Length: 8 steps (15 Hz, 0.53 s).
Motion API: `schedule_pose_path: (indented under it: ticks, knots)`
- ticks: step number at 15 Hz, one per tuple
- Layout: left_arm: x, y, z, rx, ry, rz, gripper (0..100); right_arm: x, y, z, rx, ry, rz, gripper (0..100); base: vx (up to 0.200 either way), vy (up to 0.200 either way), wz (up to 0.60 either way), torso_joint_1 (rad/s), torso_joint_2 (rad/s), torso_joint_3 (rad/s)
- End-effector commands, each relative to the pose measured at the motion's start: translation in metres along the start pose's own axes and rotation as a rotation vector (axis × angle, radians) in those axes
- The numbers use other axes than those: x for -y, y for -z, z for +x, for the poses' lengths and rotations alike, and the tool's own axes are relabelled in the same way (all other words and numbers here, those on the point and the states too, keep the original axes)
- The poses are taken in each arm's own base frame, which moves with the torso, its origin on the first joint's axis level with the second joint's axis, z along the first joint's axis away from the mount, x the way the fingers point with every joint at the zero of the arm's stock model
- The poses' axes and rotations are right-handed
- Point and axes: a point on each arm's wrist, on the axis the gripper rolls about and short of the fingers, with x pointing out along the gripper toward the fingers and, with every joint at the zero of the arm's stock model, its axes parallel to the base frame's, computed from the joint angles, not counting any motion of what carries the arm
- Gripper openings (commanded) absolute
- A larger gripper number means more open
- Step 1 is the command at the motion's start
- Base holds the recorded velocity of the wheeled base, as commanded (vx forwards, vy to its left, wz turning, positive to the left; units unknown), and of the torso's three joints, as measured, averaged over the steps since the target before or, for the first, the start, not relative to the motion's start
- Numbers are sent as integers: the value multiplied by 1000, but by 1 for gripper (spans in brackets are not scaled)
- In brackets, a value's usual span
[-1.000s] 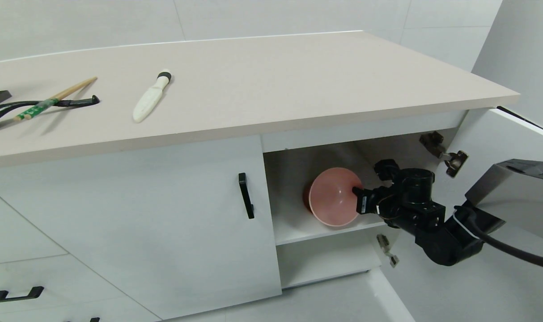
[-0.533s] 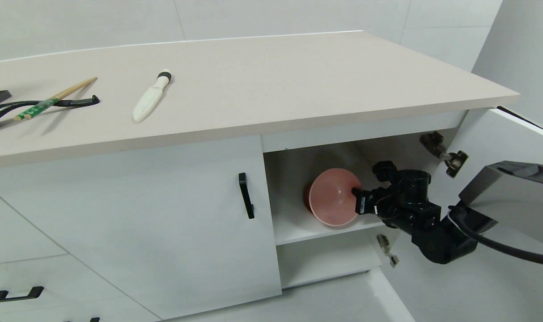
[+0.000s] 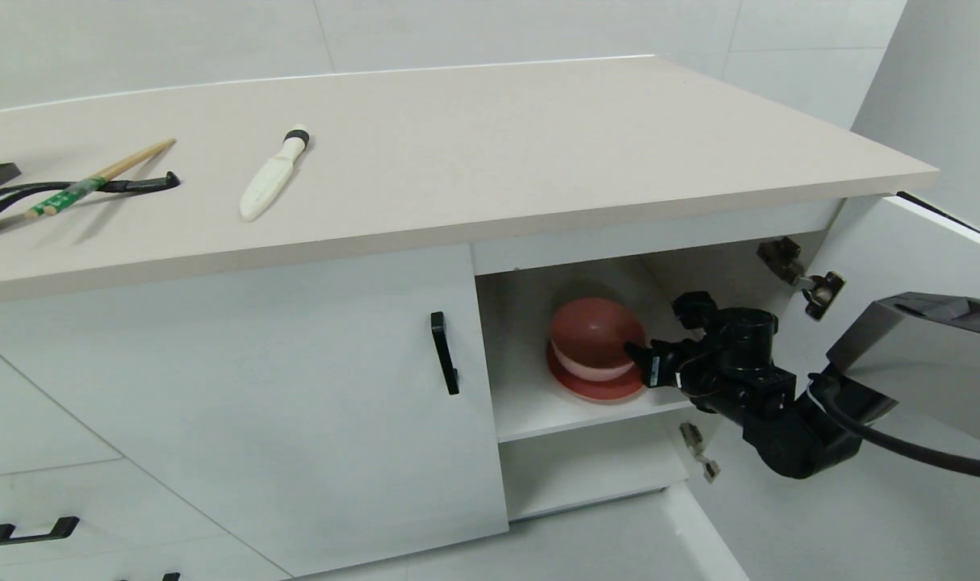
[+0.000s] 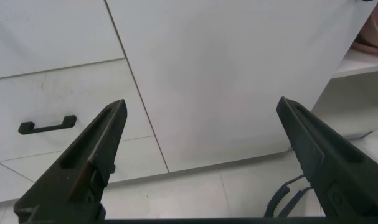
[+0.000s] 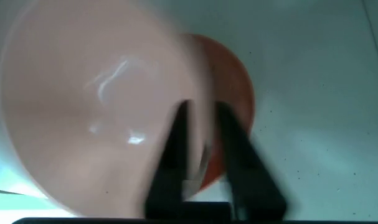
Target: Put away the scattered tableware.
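**A:** What differs from 1 second ago?

**B:** The right gripper stays at the rim. The pink bowl beyond it no longer faces us on its edge. It sits low on the red plate, on the upper shelf.

**A:** And the pincers?

**B:** The right 2 fingers are opening at the rim. The left gripper is spread wide and holds nothing.

**A:** How does the bowl look?

**B:** It is round and smooth, pale pink at the side and darker red on top.
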Motion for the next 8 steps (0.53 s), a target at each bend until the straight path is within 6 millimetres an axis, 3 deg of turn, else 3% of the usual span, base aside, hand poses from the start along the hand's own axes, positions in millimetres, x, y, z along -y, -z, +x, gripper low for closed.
schedule_pose_path:
  ticks: [1,5,8]
  knots:
    - [0,0,0,-2,-2,0,100,0,1,1,-4,-1,0,100,0,0,0,0,0,0]
    - [0,0,0,-2,0,-2,100,-8,-4,-1,23,-17,-10,100,0,0,0,0,0,0]
    - [0,0,0,-2,-2,-3,100,-22,-32,-22,94,-22,-51,100,0,0,0,0,0,0]
